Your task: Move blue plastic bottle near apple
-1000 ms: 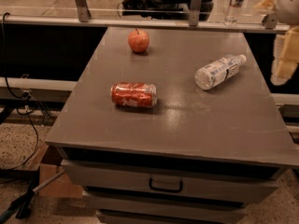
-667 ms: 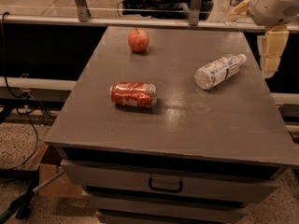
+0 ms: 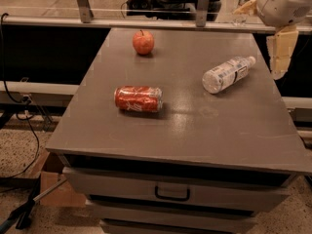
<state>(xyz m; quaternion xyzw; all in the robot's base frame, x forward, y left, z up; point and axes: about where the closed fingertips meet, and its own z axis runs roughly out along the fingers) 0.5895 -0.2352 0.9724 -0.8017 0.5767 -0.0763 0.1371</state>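
Note:
The blue plastic bottle, clear with a white cap and a white label printed in blue, lies on its side on the right part of the grey table, cap pointing to the far right. The apple, red-orange with a dark stem, sits near the table's far edge, left of centre. My gripper hangs at the upper right, above the table's right edge, right of the bottle's cap and apart from it. It holds nothing that I can see.
A red soda can lies on its side at the middle left of the table. A drawer with a dark handle is below the front edge. A rail with metal posts runs behind. Cables lie on the floor at left.
My gripper has moved left from the right border to the table's right edge, closer to the bottle. The bottle, the can and the apple have not moved.

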